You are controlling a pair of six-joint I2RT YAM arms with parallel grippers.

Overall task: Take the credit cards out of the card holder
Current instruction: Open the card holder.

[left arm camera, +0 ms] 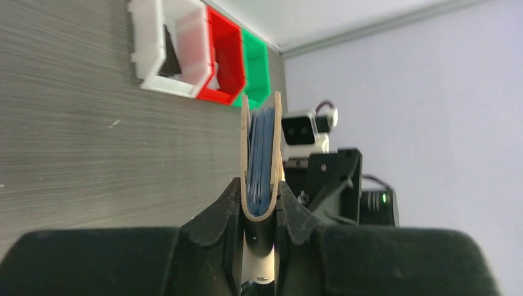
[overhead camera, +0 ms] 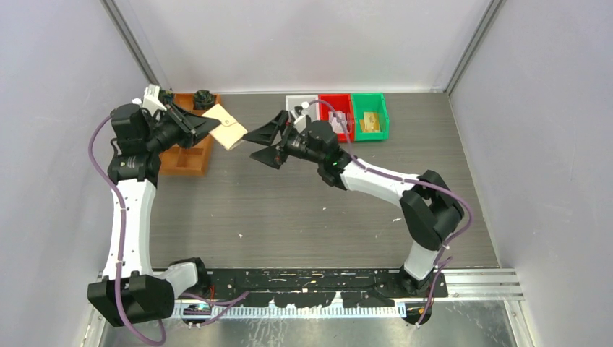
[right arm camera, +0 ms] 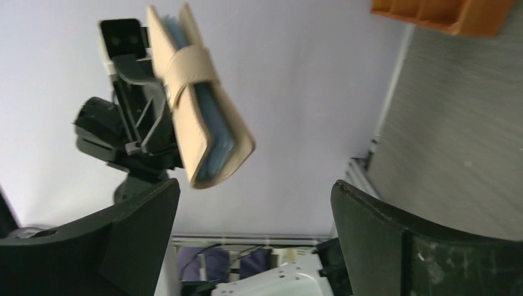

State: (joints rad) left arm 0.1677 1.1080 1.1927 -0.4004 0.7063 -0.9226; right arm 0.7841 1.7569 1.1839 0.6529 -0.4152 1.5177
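My left gripper (overhead camera: 209, 124) is shut on the folded tan card holder (overhead camera: 227, 127) and holds it in the air over the table's back left. In the left wrist view the holder (left arm camera: 261, 148) stands edge-on between my fingers (left arm camera: 216, 213), showing its blue-grey pockets; I cannot tell whether cards are inside. My right gripper (overhead camera: 264, 145) is wide open and empty, just right of the holder and apart from it. In the right wrist view the holder (right arm camera: 200, 105) hangs above the left finger (right arm camera: 139, 231). A gold-yellow card (overhead camera: 371, 121) lies in the green bin (overhead camera: 382, 116).
The white bin (overhead camera: 293, 102), red bin (overhead camera: 337, 102) and green bin stand in a row at the back. A dark flat piece (left arm camera: 169, 58) leans in the white bin (left arm camera: 148, 49). An orange-brown compartment tray (overhead camera: 189, 155) sits under my left arm at the back left.
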